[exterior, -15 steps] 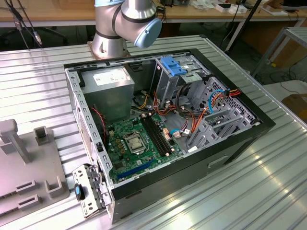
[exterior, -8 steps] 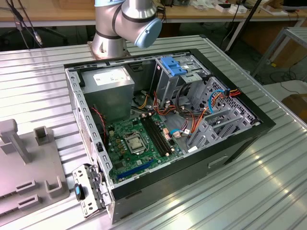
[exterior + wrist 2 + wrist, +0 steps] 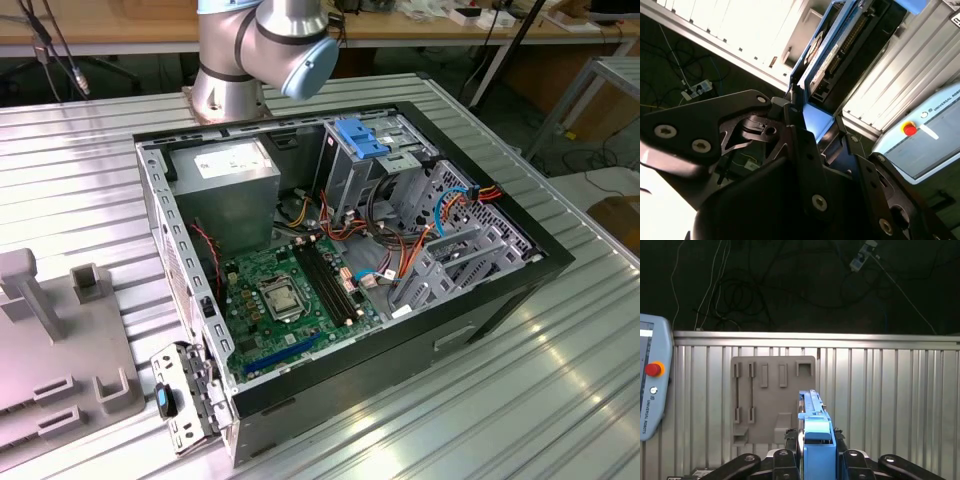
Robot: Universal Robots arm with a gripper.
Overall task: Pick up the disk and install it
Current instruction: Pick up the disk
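Blue plastic frames the dark, flat disk [image 3: 812, 407], gripped edge-on by the tool [image 3: 815, 439] clamped against its sides.

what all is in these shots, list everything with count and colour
disk: 1, dark body in blue carrier, clamped in the gripper
computer case: 1, black, open, on the table
motherboard: 1, green, inside the case
power supply: 1, grey, case corner nearest the arm base
blue bracket: 1, blue, on the drive cage
cables: several, red, orange, blue, around the drive cage
fixture plate: 1, grey, on the table, at the exterior view's left of the case
teach pendant: 1, pale with a red button, near the table's edge
table: 1, silver, ribbed
robot arm: 1, silver with light blue caps, base behind the case
gripper: 1, black, shut on the disk
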